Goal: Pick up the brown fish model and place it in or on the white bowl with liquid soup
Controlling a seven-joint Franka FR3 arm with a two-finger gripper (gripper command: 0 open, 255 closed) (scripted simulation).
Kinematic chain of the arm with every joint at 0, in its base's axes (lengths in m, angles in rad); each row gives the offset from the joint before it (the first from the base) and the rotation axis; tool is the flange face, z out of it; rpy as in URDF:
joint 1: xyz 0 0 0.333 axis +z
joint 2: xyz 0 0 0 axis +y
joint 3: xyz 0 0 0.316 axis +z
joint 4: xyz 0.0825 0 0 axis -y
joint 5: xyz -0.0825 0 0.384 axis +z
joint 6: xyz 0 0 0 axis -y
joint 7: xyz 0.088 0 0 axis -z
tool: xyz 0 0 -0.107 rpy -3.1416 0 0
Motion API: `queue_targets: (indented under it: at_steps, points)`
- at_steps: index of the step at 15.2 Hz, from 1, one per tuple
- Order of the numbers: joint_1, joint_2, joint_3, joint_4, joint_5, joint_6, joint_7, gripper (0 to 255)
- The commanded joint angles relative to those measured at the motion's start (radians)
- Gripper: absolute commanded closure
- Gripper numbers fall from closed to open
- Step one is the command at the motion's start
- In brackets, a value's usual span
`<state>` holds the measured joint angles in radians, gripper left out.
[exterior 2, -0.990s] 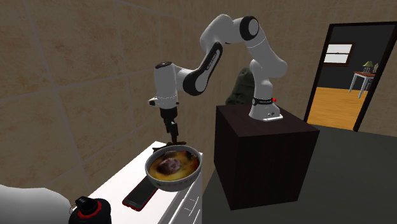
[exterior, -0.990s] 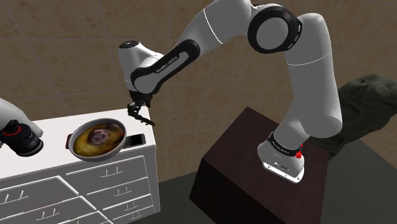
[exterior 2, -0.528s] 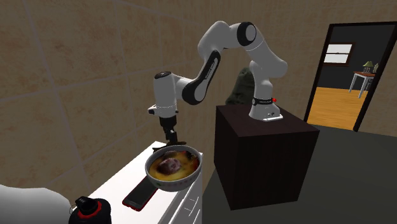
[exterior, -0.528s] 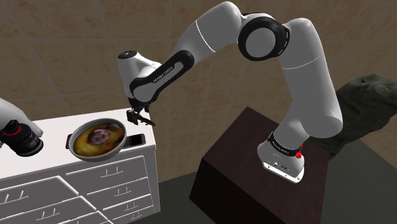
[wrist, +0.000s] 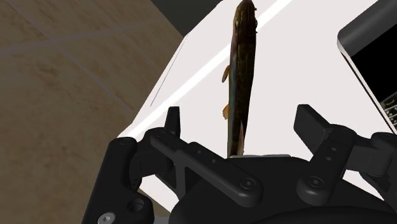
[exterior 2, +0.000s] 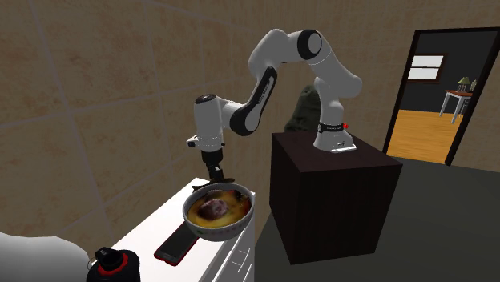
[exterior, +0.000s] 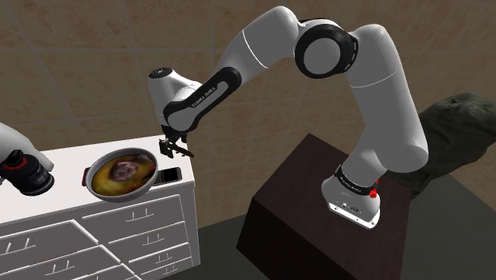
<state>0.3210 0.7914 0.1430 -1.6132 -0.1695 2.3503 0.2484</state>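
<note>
Lower now, the hand hangs open over the end edge of the bench. The brown fish lies flat there, right under it, between the fingers but untouched. Its long body runs crossways to their squeeze.

Long, slim brown fish model with small orange fins, lying stretched out flat on the white worktop. Close to the back edge, lengthwise along it, near the corner at the shoulder view's right. Round bowl, pale grey outside, standing upright by the front edge, apart from the brown fish model. Filled with yellow-brown soup, a dark purplish-brown lump at the middle. Brown fish model not yet in or on the bowl.
</note>
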Motion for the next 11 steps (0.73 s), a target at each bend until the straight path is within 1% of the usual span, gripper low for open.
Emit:
queue_targets:
  at_steps: [1, 2, 11]
  points:
    - [0.0, 0.0, 0.0, 0.0, 0.0, 0.0, 0.0, 0]
    - [0.0, 0.0, 0.0, 0.0, 0.0, 0.0, 0.0, 255]
    - [0.0, 0.0, 0.0, 0.0, 0.0, 0.0, 0.0, 255]
